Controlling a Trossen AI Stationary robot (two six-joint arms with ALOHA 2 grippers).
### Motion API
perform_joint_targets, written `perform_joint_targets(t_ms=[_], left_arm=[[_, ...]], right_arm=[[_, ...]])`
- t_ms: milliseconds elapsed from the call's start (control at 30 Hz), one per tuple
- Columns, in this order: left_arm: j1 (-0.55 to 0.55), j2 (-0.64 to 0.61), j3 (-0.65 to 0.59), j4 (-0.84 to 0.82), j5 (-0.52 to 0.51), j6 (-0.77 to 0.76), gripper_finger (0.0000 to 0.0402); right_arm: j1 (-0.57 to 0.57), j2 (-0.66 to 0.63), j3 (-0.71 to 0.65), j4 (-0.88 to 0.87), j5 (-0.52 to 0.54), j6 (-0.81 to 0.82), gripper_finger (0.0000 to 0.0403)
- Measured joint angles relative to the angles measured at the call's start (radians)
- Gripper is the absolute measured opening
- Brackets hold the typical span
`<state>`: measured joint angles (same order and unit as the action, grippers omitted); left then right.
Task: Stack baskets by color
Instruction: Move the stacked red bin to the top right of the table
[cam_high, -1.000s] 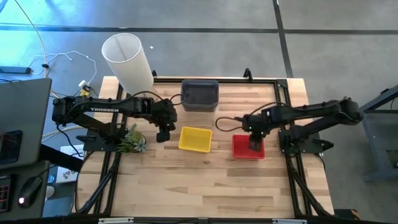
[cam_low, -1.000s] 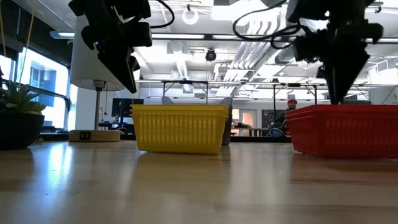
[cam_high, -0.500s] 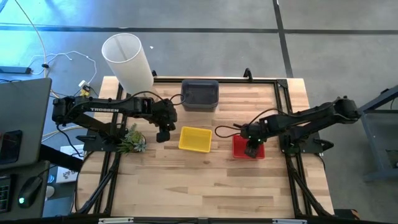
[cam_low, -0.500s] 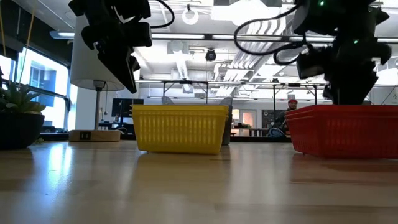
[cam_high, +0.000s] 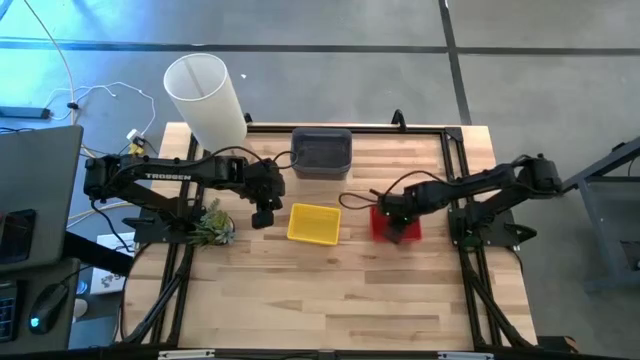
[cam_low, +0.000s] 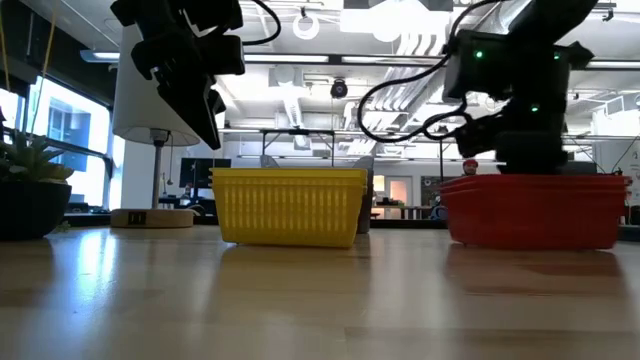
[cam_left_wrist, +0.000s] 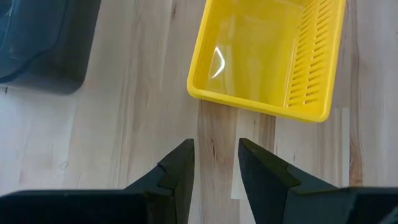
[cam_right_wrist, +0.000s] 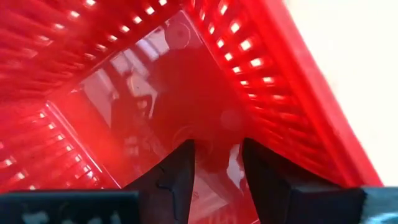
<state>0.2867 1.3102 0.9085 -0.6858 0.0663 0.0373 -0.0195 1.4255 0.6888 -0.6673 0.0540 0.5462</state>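
A stack of red baskets (cam_high: 383, 215) stands on the table right of centre, also seen in the low view (cam_low: 535, 210). My right gripper (cam_high: 397, 228) reaches down inside the top one, open; the red walls hide its fingers in the low view. A yellow basket stack (cam_high: 314, 223) rests on its base at the table's middle. A smoky grey basket (cam_high: 321, 152) stands at the far edge. My left gripper (cam_high: 262, 215) hangs open above bare wood just left of the yellow stack (cam_left_wrist: 267, 56), touching nothing. My right gripper comes from above, pointing down, with both open fingers (cam_right_wrist: 180, 168) inside the top red basket. The tips are down at its floor (cam_right_wrist: 211, 124), close to one mesh wall. Whether they press on the floor, I cannot tell. The stack stays on the table.
A tall white cylinder lamp (cam_high: 205, 95) stands at the far left corner. A small potted plant (cam_high: 212, 225) sits at the left edge, beside my left arm. A black frame (cam_high: 455, 170) runs along the table's edges. The near half of the wooden table (cam_high: 330, 300) is bare.
My right gripper has gone down into the top red basket and has rolled a little. The red stack has slid a little toward the table's left and far edges, and has turned slightly. It is still on the table.
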Motion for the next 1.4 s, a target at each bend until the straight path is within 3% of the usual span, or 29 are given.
perform_joint_targets(t_ms=[333,1100,1400], left_arm=[[0.000,0.000,0.000,0.000,0.000,0.037,0.0111],[0.000,0.000,0.000,0.002,-0.003,0.053,0.0111],[0.000,0.000,0.000,0.002,-0.003,0.062,0.0111]], right_arm=[[-0.108,0.003,-0.003,0.050,0.108,0.006,0.0125],[-0.521,0.005,-0.005,0.156,0.184,-0.481,0.0125],[-0.606,0.005,-0.005,0.173,0.185,-0.633,0.0125]])
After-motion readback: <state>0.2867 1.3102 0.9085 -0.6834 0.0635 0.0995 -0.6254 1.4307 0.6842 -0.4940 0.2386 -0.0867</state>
